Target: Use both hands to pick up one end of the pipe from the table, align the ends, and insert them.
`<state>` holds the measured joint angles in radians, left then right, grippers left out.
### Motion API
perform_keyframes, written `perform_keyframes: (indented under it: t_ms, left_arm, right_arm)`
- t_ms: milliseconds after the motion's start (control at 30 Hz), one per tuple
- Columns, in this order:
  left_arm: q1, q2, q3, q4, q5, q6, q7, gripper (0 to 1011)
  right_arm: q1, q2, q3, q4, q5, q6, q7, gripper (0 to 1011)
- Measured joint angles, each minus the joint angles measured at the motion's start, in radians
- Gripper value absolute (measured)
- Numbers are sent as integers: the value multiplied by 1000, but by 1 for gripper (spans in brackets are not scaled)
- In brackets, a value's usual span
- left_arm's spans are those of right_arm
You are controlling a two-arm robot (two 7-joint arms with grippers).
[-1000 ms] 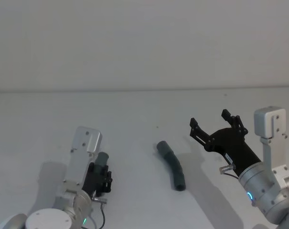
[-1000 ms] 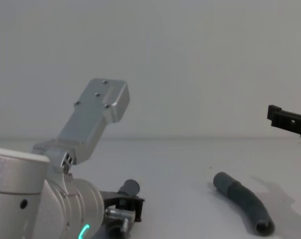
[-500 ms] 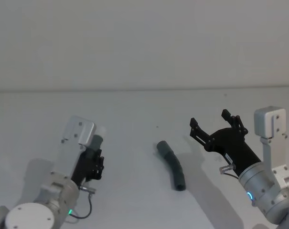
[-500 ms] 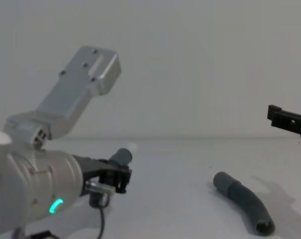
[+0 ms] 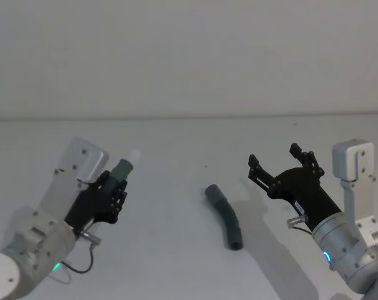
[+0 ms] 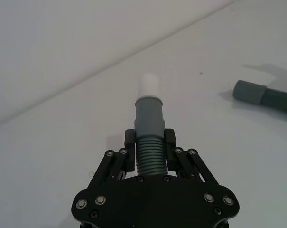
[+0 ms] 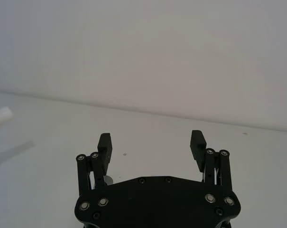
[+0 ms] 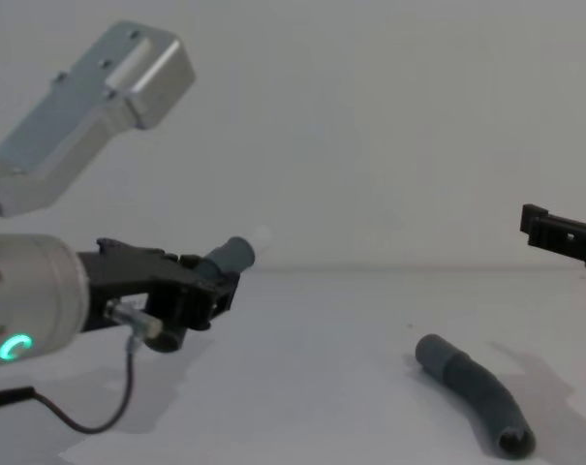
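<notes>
The left tool [image 5: 115, 189] is on the left side of the worktop [image 5: 176, 269], lifted above the surface. Its fingers [image 6: 129, 140] are closed tight on the first pipe piece [image 6: 149, 154], one on each side of the ribbed part, just behind the smooth grey cuff [image 6: 149, 116]. The cuff and the narrow white tip [image 6: 148, 85] stand out past the fingertips. In the chest view this piece is tilted: the tip points upward and toward the middle of the worktop. The back end of the piece shows below the body of the tool.

The right tool [image 5: 275, 157] is on the right side, also above the worktop. Its two fingers [image 7: 104, 144] are spread wide apart and there is nothing between them. It touches no pipe.

The second pipe piece [image 5: 225, 216] lies flat on the worktop between the two tools, nearer to the right one but apart from it. It is a little curved. One smooth cuff end [image 5: 212, 192] is on the far side, and the other end [image 8: 513, 442], nearest to the robot, shows a dark hollow opening. The first pipe piece and this one are well apart; the white tip does not point at the opening.
</notes>
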<state>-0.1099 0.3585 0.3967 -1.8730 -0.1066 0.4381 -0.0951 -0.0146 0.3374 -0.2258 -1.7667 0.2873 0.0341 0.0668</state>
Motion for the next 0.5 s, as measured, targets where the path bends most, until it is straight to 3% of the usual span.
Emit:
perform_keyframes:
  t_ms: [500]
  left_arm:
    - [-30, 150, -48, 12, -83, -123, -246, 325]
  right_arm:
    - [0, 0, 0, 0, 0, 0, 0, 1004]
